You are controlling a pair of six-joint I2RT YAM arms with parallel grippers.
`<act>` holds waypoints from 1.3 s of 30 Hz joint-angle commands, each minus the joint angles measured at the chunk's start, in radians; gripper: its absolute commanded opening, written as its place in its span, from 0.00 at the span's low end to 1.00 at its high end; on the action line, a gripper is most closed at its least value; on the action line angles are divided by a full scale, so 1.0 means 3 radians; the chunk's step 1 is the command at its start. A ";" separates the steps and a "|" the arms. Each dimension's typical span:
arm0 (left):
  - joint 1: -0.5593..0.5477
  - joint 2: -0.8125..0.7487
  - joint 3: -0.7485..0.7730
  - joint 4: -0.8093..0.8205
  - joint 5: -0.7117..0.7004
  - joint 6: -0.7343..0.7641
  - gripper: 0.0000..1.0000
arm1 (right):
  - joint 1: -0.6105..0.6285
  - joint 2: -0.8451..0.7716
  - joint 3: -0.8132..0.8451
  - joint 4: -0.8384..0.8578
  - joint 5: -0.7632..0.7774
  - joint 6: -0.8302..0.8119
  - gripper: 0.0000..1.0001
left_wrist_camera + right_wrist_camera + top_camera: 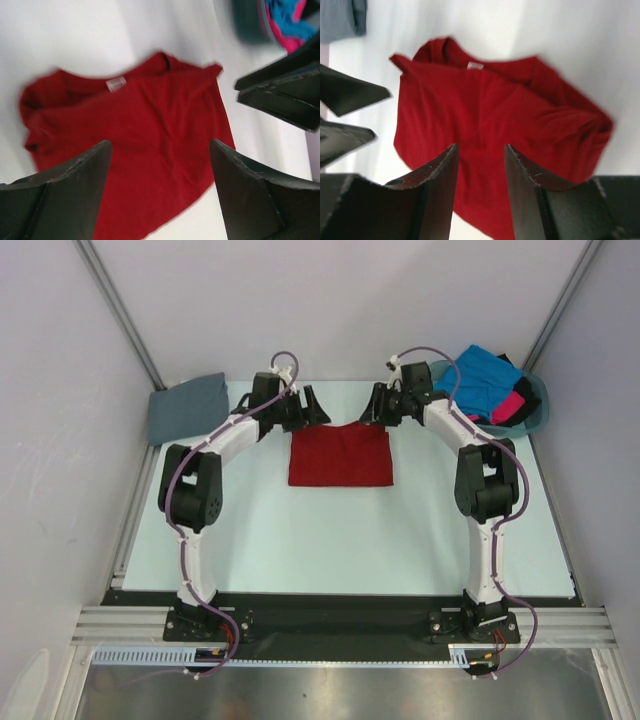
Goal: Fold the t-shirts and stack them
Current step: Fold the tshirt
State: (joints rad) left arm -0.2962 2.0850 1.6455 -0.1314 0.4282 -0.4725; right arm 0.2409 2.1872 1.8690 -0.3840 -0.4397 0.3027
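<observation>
Two robot arms hover over a red shirt (340, 457) lying flat at the middle of the desk (330, 540), folded into a neat, oblong panel with its collar edge toward the far side. The left claw (160, 145) is spread wide and the right claw (481, 147) stands parted by a narrower gap. Neither pinches any cloth. Both hang just above the shirt's far edge, one near each corner.

A grey shirt (187, 408) sits folded at the far left corner of the desk, well apart from the red one. A heap of blue, pink and black shirts (485, 380) waits unfolded in a teal basket (545, 400) at the far right.

The red shirt's folding looks finished or close to it, with stacking apparently the step in hand. The next move likely calls for the claws to close on the shirt's edge through every layer and carry it left onto the grey shirt without letting the fold fall open. Three shirts would then remain in the basket.
</observation>
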 commanded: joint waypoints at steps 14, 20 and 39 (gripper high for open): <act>-0.0005 0.0668 0.0405 -0.0201 0.0516 -0.0107 0.82 | -0.0056 0.0496 0.0197 0.0012 -0.0437 0.0285 0.44; 0.0087 0.0981 0.0650 -0.0262 0.0434 -0.0123 0.81 | -0.0148 0.0696 0.0294 0.0037 -0.0375 0.0315 0.44; 0.0399 0.1298 0.1009 -0.0202 0.0143 -0.0046 0.82 | -0.0440 0.1203 0.0867 0.0012 0.0059 0.0152 0.42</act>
State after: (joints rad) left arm -0.2291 2.4374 1.9324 -0.2142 0.5888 -0.5236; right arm 0.1268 2.5160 2.0899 -0.3702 -0.5159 0.3878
